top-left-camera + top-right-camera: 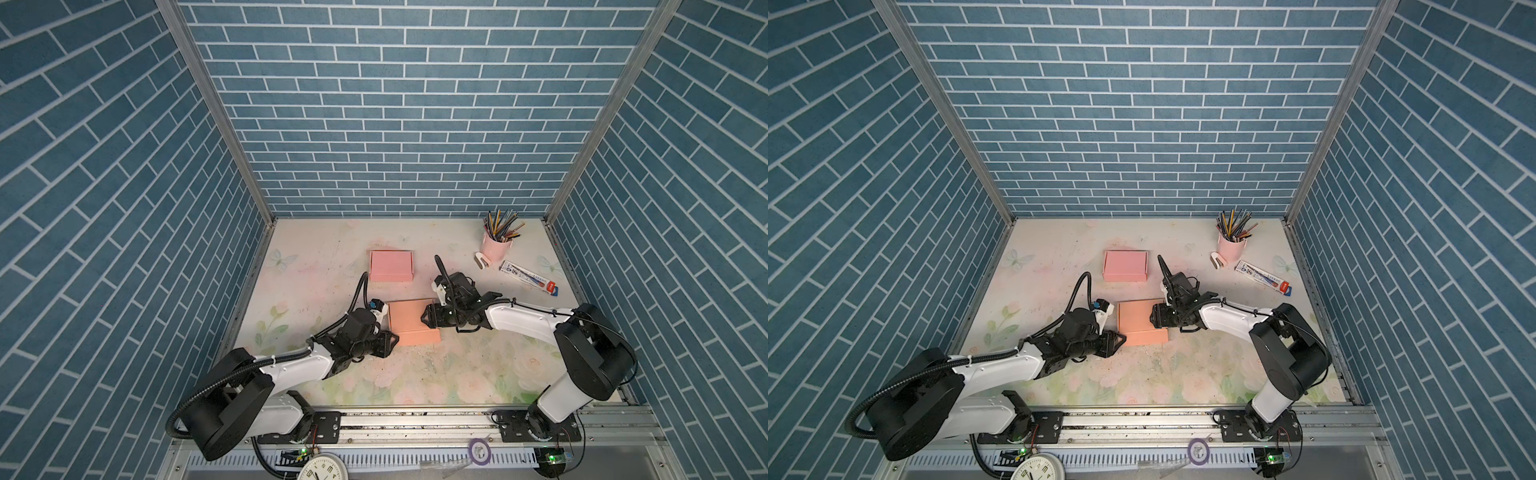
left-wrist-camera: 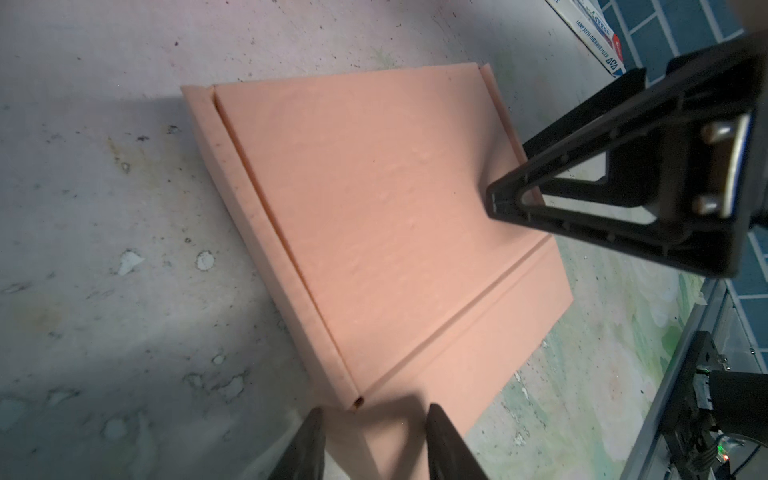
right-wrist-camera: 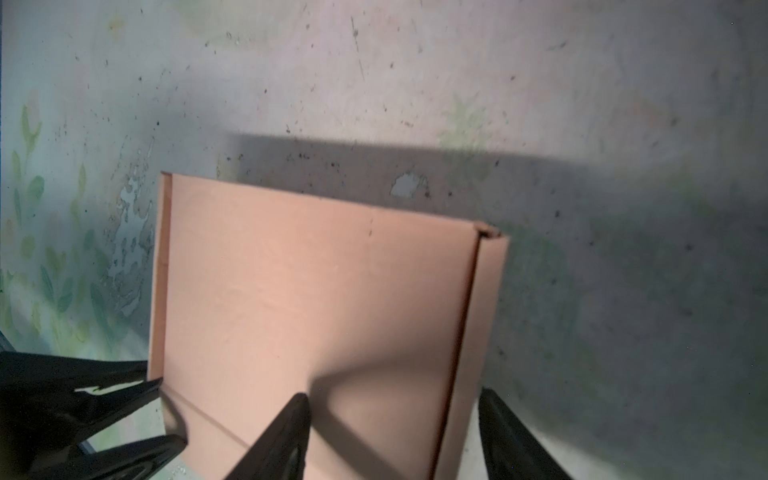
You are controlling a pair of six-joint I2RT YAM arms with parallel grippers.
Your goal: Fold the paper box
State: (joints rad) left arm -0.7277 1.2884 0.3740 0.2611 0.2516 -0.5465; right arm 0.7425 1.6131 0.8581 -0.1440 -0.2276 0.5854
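Currently entered: one moment of box-folding.

Item: paper box (image 1: 409,320), salmon card, lying on the table (image 1: 324,257) between the two grippers. Its lid (image 2: 365,199) is lowered onto the body. The front flap (image 2: 478,332) is spread flat outward on the table, not yet tucked.

Item: left gripper (image 1: 391,341). Jaws parted, nothing grasped. The flap's corner lies just ahead of and between its fingertips (image 2: 307,449); whether either pad touches the card cannot be told.

Item: right gripper (image 1: 425,321). Jaws spread wide, empty. One finger reaches over the lid's edge, its tip seemingly resting on the card. Its partner hangs past the box's side, over bare table.

Step in hand, by judgement: closing. The body looks formed and only the front flap is left to do.

Next move, by judgement: the right finger pins the lid while the left gripper closes on the flap corner before it. It then creases the flap along the score and feeds it inside the front wall. Thin card calls for a light pinch and a slow bend, lest the box slide from under the pinning finger.

Also present: a finished pink box (image 1: 390,266), well beyond both grippers, and a pencil cup (image 1: 496,245), well apart from the right gripper.
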